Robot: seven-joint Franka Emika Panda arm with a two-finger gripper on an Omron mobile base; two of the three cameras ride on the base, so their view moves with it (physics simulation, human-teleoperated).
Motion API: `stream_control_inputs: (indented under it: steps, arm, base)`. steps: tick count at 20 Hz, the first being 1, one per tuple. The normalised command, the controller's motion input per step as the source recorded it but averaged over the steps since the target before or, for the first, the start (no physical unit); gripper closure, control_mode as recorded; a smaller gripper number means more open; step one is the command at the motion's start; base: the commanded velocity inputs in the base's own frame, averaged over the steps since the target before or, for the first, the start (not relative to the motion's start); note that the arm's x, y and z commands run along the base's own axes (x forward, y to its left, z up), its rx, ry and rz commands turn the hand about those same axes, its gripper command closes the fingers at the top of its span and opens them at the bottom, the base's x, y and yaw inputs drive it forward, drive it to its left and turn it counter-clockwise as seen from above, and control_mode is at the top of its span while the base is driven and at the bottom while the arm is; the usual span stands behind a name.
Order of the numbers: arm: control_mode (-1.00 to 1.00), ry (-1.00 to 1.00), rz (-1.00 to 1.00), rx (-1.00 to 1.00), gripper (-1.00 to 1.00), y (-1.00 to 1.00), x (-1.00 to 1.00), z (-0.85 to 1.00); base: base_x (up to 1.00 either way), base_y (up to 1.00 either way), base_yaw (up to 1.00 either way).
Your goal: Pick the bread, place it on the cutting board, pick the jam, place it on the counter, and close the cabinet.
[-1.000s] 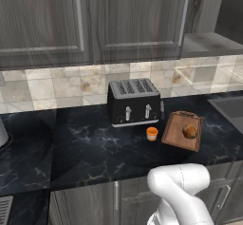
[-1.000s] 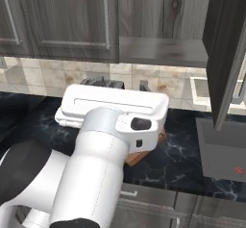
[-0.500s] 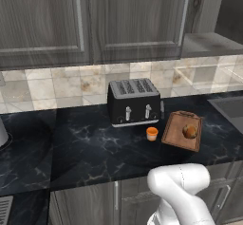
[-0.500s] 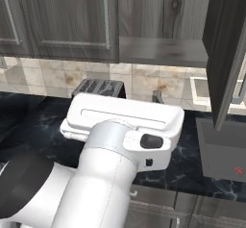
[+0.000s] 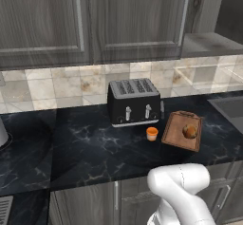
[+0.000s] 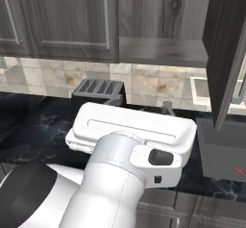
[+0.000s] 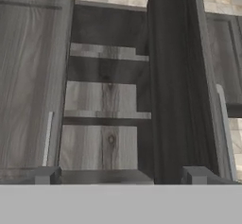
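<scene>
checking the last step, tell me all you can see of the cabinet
The cabinet is a dark grey wood-grain wall unit above the counter. One door stands swung open, edge-on to the hand camera, its silver bar handle on the outer face. Inside, pale wooden shelves look bare. The neighbouring doors are shut. The gripper faces the opening, touching nothing.

The white arm rose from the lower right of the left base view and filled the lower centre of the right base view. The hand (image 7: pixel 120 179) showed two dark fingertips (image 7: pixel 45 175) spread wide apart, with nothing between them
</scene>
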Motion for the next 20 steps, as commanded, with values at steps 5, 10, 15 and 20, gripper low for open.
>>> stream_control_inputs:
  steps: [5, 10, 15, 20]
  arm:
    - [-1.0, 0.02, -0.03, 0.0, -1.0, -0.07, -0.16, -0.18]
    - [-1.0, 0.01, -0.01, -0.01, -1.0, -0.1, -0.19, -0.21]
    - [-1.0, 0.03, 0.0, -0.01, -1.0, -0.19, -0.24, -0.21]
    - [-1.0, 0.05, 0.0, 0.0, -1.0, -0.23, -0.28, -0.18]
  base:
    - [0.0, 0.0, 0.0]
    - [0.0, 0.0, 0.0]
    - [0.0, 0.0, 0.0]
    - [0.0, 0.0, 0.0]
